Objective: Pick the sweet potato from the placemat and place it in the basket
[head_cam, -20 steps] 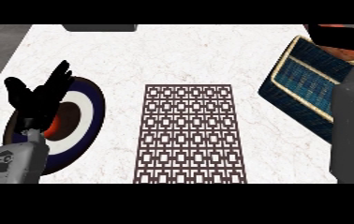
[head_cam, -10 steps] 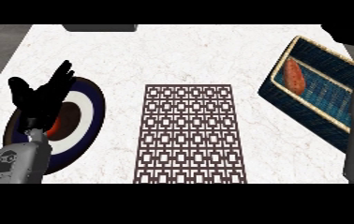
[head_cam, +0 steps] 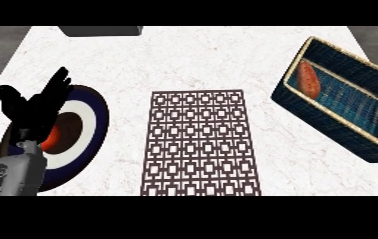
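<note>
We log the sweet potato [head_cam: 308, 80] lying inside the basket [head_cam: 317, 115] at the counter's right edge, close along its left wall. Placemat [head_cam: 201, 143] sits mid-counter. Left hand [head_cam: 37, 103] rests with fingers straight and spread, over the ringed plate [head_cam: 97, 125] at the left edge.

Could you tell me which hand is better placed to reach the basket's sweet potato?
Right, probably, though out of view: the basket with the sweet potato sits far right; the left hand rests far left.

A round plate [head_cam: 99, 124] with blue and white rings sits on the left of the white counter [head_cam: 207, 58]. A grey thing [head_cam: 102, 31] lies at the far edge.
</note>
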You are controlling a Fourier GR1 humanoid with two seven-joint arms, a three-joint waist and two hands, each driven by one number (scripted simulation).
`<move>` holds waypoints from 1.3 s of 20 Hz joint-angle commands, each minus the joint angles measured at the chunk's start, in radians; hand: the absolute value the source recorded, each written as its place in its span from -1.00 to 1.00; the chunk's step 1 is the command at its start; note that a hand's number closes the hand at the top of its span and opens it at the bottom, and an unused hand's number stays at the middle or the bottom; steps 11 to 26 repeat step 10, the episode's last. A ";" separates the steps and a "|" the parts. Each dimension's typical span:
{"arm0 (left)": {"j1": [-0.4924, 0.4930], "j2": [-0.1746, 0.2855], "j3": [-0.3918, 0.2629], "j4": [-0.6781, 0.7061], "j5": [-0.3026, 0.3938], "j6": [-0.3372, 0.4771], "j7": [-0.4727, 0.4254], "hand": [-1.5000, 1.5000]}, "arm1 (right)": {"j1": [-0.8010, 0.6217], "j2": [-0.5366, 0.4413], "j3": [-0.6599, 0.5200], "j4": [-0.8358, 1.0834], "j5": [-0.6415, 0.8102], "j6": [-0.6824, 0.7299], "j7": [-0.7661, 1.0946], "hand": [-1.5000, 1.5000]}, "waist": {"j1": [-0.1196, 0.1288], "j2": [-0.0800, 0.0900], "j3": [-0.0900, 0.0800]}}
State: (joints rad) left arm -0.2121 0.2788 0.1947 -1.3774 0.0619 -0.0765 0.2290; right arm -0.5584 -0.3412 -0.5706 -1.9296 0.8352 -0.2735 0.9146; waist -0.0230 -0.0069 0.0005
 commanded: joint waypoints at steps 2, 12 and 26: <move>0.053 0.000 0.016 -0.075 0.026 -0.006 0.017 0.00 | 0.217 0.003 -0.166 -0.237 -0.256 0.122 0.013 -1.00 | -0.010 -0.007 0.002; 0.044 -0.009 0.001 -0.046 -0.009 0.013 0.004 0.00 | 0.493 -0.052 -0.515 -0.284 -0.760 0.390 -0.107 -1.00 | -0.029 -0.007 0.002; 0.044 -0.009 0.001 -0.046 -0.009 0.013 0.004 0.00 | 0.493 -0.052 -0.515 -0.284 -0.760 0.390 -0.107 -1.00 | -0.029 -0.007 0.002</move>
